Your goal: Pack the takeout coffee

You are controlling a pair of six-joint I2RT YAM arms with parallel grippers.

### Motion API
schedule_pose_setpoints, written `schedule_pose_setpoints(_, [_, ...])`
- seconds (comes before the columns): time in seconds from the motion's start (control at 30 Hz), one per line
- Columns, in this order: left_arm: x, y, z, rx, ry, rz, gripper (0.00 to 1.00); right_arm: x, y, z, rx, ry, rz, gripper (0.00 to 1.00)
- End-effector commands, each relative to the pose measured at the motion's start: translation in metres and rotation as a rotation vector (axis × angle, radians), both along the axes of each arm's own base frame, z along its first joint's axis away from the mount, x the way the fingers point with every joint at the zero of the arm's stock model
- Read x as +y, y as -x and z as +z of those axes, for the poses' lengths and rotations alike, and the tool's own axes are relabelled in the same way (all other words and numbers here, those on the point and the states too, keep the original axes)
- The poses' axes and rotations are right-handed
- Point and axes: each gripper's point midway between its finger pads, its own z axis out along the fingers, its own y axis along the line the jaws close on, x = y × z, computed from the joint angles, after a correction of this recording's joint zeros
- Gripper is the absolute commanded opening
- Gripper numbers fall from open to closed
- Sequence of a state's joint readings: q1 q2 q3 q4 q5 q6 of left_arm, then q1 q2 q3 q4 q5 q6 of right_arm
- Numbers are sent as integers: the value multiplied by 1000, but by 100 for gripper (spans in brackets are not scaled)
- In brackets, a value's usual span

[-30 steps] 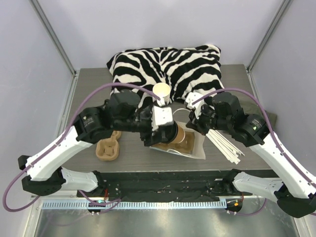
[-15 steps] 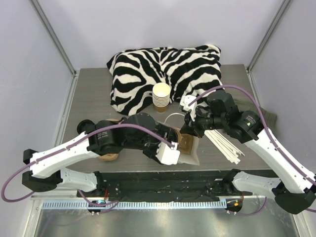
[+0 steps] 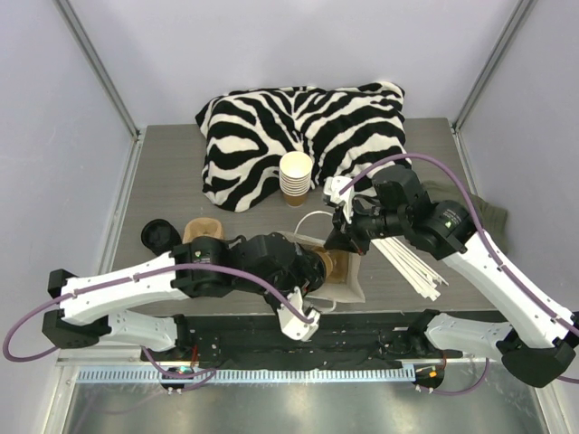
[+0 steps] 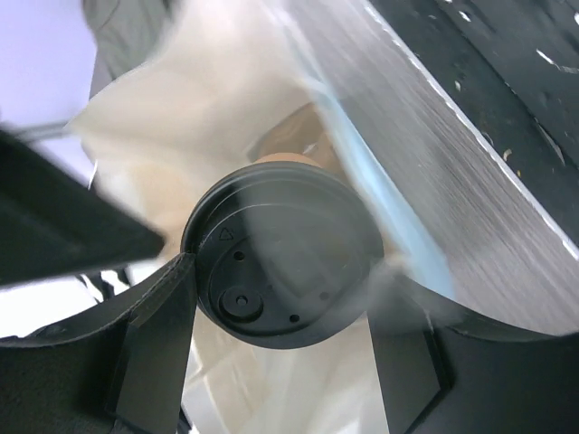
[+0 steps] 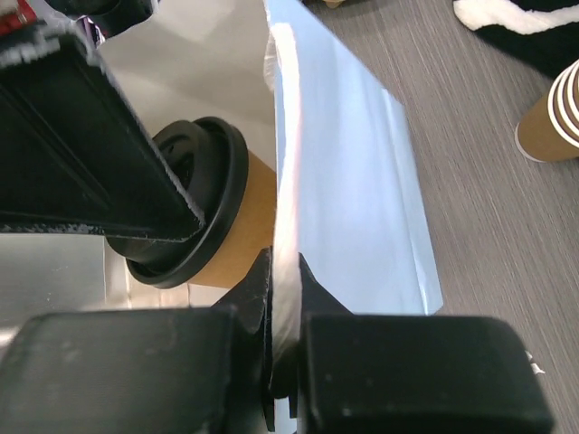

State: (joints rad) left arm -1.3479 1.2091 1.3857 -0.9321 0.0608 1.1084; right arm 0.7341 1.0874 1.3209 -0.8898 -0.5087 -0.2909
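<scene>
The takeout coffee (image 3: 337, 265), a brown paper cup with a black lid, lies on its side in the mouth of a white paper bag (image 3: 355, 286). My left gripper (image 3: 318, 268) is shut on it. In the left wrist view the lid (image 4: 280, 267) sits between my two fingers (image 4: 154, 339), with the bag (image 4: 217, 127) behind it. My right gripper (image 3: 340, 237) is shut on the bag's upper edge and holds it up. In the right wrist view its jaws (image 5: 285, 264) pinch the bag's wall (image 5: 348, 163), and the cup (image 5: 244, 221) lies just to the left.
A stack of lidless paper cups (image 3: 296, 177) stands in front of a zebra-striped cloth (image 3: 298, 127). A cardboard cup carrier (image 3: 201, 230) and a loose black lid (image 3: 160, 236) lie at the left. White straws (image 3: 412, 262) lie right of the bag.
My left arm has swung down towards the near edge and turned, bringing the coffee into the bag's mouth. My right gripper has shifted slightly left while still holding the bag's edge.
</scene>
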Motion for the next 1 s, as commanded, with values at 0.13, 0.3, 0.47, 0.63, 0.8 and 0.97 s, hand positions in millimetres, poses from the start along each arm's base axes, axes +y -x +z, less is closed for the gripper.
schedule_pose_setpoints(0.13, [-1,12,8,-109,21,-96,23,9,-3,21,-25,-65,-1,1])
schedule_pose_setpoints(0.3, [-1,10,-6,-130,-32,-121,22,14,0,28,-4,-101,0,1])
schedule_pose_setpoints(0.47, [0,9,-18,-113,-57,-109,21,16,9,34,-10,-117,17,1])
schedule_pose_setpoints(0.63, [-2,-1,-26,-36,-51,-12,20,20,16,41,-31,-137,23,1])
schedule_pose_setpoints(0.8, [-4,-9,-25,57,1,91,20,17,16,43,-45,-142,-2,1])
schedule_pose_setpoints(0.97, [1,-10,-21,199,69,185,20,11,13,42,-77,-145,-30,1])
